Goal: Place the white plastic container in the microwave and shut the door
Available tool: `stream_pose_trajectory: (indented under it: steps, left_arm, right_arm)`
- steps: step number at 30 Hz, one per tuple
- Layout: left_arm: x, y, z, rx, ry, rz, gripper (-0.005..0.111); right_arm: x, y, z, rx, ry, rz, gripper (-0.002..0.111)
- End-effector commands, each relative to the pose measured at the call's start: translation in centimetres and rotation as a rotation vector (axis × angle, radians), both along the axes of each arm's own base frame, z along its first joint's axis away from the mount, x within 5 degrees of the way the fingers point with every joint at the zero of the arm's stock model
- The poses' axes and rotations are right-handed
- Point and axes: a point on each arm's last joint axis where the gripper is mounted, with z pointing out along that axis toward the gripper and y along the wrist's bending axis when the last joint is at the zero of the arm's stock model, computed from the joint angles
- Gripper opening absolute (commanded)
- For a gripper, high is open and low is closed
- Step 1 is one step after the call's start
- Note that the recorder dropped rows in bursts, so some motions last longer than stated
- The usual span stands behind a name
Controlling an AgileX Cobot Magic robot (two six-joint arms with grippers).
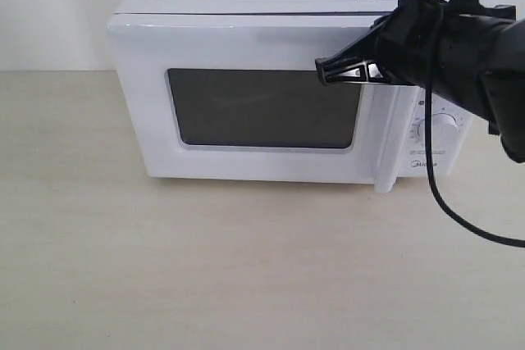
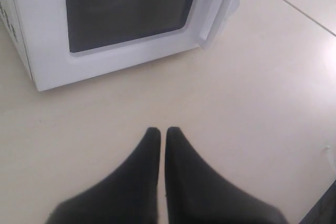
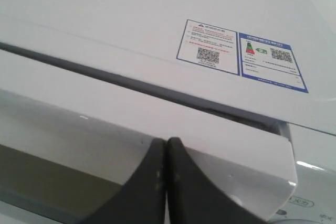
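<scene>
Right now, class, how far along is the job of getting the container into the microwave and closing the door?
Done, probably: no container shows on the table, though the dark window hides the inside. In hand: the shut right gripper rests against the door at its upper corner, and a dark gap shows along its top. Left to do: push it flush. The left gripper hangs shut, idle.

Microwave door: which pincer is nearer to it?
Right. The right pincer is at the upper front of the door; the left pincer hangs over the table in front, apart from it.
</scene>
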Motion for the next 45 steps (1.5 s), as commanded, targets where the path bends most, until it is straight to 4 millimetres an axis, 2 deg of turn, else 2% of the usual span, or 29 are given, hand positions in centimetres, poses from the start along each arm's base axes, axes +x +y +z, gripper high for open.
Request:
stream_pose_trajectory:
  steps: [1, 11, 18, 28, 31, 34, 40, 45]
  left_arm:
    - [-0.9, 0.5, 0.0, -0.008, -0.013, -0.003, 0.004]
    - [-1.9, 1.7, -0.2, 0.009, -0.001, 0.071, 0.004]
    - [-2.0, 1.8, -0.2, 0.003, -0.007, 0.071, 0.004]
    - [-1.9, 1.8, 0.0, -0.002, -0.032, 0.073, 0.004]
    - [-1.8, 1.8, 0.2, -0.01, -0.055, 0.078, 0.004]
    - [-1.7, 1.9, 0.3, -0.004, -0.07, 0.082, 0.004]
    - [-1.6, 2.1, 0.2, 0.033, -0.089, 0.089, 0.004]
    - [-1.6, 2.1, 0.2, 0.033, -0.089, 0.089, 0.004]
  right_arm:
    - [0.4, -0.6, 0.3, -0.012, -0.025, -0.036, 0.0]
    - [0.4, -0.7, 0.2, -0.02, -0.016, -0.04, 0.0]
    - [1.8, -2.0, -1.0, 0.003, 0.062, -0.043, 0.0]
    - [1.5, -1.6, -0.9, 0.023, 0.077, -0.002, 0.0]
    - [0.2, -0.7, -0.3, 0.053, 0.078, 0.068, 0.0]
    - [-1.8, -0.4, 0.3, 0.051, 0.041, 0.079, 0.0]
    - [-6.6, -0.7, 0.0, 0.055, -0.004, 0.118, 0.0]
    - [-8.6, -1.6, 0.0, 0.072, -0.023, 0.135, 0.0]
